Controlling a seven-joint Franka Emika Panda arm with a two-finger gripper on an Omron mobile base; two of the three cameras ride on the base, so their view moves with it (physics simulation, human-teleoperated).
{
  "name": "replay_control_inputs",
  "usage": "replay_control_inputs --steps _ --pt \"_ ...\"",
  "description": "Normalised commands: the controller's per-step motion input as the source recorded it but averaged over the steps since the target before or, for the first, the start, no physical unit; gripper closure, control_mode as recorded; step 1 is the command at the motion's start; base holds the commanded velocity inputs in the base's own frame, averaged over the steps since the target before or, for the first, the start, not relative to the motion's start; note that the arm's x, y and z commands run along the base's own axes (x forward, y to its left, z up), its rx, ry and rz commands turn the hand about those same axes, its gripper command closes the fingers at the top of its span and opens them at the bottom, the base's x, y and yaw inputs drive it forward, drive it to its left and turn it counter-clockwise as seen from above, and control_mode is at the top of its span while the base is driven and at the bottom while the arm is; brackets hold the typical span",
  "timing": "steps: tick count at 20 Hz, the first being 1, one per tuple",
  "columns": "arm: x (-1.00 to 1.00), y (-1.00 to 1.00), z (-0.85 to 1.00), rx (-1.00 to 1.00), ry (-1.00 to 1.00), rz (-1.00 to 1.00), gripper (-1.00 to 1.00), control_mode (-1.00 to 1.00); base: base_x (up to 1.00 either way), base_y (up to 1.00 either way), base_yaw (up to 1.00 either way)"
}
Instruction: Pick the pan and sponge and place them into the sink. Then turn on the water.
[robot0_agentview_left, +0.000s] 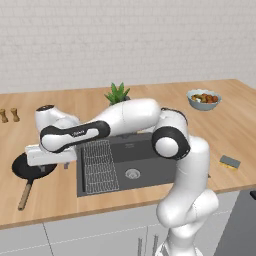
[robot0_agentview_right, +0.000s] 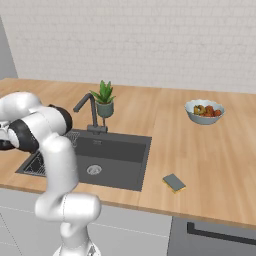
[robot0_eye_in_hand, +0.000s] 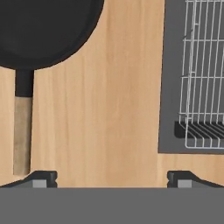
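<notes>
The black pan (robot0_agentview_left: 31, 169) lies on the wooden counter left of the sink, its wooden handle (robot0_agentview_left: 24, 195) pointing toward the front edge. In the hand view the pan (robot0_eye_in_hand: 43, 30) is at the top left, with its handle (robot0_eye_in_hand: 22, 131) below it. My gripper (robot0_eye_in_hand: 112, 179) is open and empty, hovering over bare counter between the pan and the sink (robot0_eye_in_hand: 171, 87). From the left base it hangs low beside the pan (robot0_agentview_left: 60, 165). The sponge (robot0_agentview_left: 230, 161) (robot0_agentview_right: 174, 182) lies flat on the counter right of the sink (robot0_agentview_left: 145, 160). The dark faucet (robot0_agentview_right: 90, 110) stands behind the basin, with no water running.
A wire rack (robot0_agentview_left: 97, 165) fills the sink's left side. A potted plant (robot0_agentview_right: 104, 100) stands behind the sink, and a bowl of food (robot0_agentview_left: 204, 99) sits at the back right. Two small shakers (robot0_agentview_left: 9, 115) stand at the far left.
</notes>
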Motion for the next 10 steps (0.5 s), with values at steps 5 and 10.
replay_control_inputs --steps 5,10 --pt "0.0 0.31 -0.22 -0.04 0.0 0.0 -1.0 -1.0 0.0 0.0 0.0" --pt "0.0 0.31 -0.25 0.0 0.0 0.0 -1.0 -1.0 0.0 0.0 0.0"
